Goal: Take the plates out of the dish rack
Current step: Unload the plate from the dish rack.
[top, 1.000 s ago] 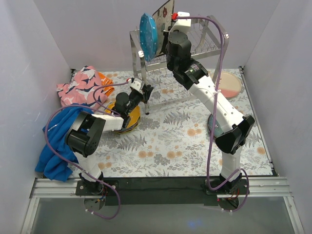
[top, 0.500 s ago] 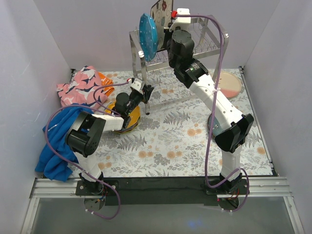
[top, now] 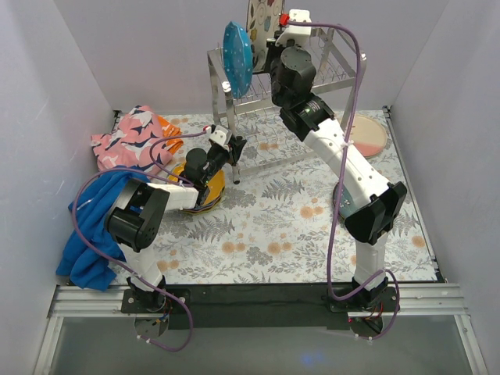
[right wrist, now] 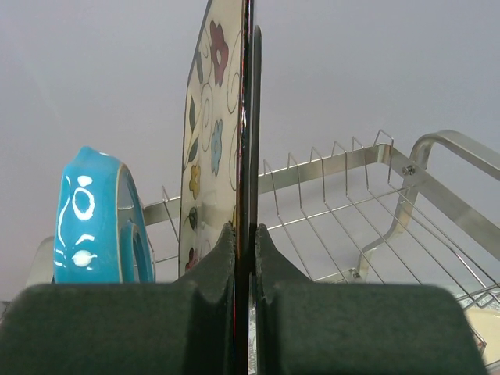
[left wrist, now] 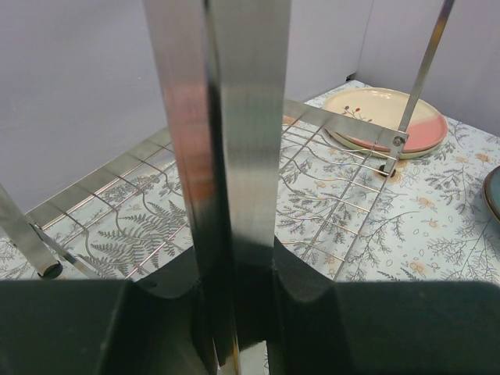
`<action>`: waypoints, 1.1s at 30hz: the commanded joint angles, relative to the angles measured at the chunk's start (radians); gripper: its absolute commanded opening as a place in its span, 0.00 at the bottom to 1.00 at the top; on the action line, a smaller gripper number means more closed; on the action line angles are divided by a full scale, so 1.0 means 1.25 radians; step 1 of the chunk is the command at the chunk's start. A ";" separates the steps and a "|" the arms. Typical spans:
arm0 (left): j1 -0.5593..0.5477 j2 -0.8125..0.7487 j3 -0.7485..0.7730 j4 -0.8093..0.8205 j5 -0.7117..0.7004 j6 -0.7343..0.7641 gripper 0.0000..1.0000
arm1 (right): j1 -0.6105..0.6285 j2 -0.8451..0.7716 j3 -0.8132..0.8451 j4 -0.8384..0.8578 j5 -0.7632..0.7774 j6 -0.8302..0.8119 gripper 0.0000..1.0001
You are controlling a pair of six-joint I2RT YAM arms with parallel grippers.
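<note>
Overhead, the right gripper (top: 271, 35) holds the square floral plate (top: 260, 14) on edge over the dish rack (top: 344, 74), beside the slotted teal plate (top: 237, 56). Left wrist: the left gripper (left wrist: 234, 273) pinches a rack leg (left wrist: 234, 94). Right wrist: jaws pressed on the plate's lower rim; stiff, glazed, likely slippery and breakable, so a deep rim hold suits

- Dish rack (top: 332, 78): chrome wire, two tiers, standing far centre.
- Teal plate (top: 237, 58): on edge in top tier, left end.
- Square floral plate (top: 259, 17): upright, high over top tier.
- Pink-and-cream plate (top: 367, 134): lying flat, just right of rack.
</note>
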 commanded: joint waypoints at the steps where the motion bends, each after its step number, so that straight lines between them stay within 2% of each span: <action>1: 0.011 0.000 0.021 -0.035 -0.034 0.047 0.00 | -0.025 -0.104 0.002 0.230 0.049 -0.007 0.01; 7: 0.011 0.004 0.030 -0.044 -0.031 0.052 0.00 | -0.066 -0.168 -0.086 0.230 0.065 0.064 0.01; 18: 0.012 0.003 0.023 -0.046 -0.030 0.061 0.00 | -0.124 -0.241 -0.151 0.233 0.038 0.219 0.01; 24: 0.014 0.002 0.020 -0.051 -0.032 0.060 0.00 | -0.164 -0.329 -0.281 0.241 0.007 0.382 0.01; 33: 0.014 -0.003 0.013 -0.043 -0.030 0.060 0.00 | -0.213 -0.412 -0.377 0.245 -0.048 0.576 0.01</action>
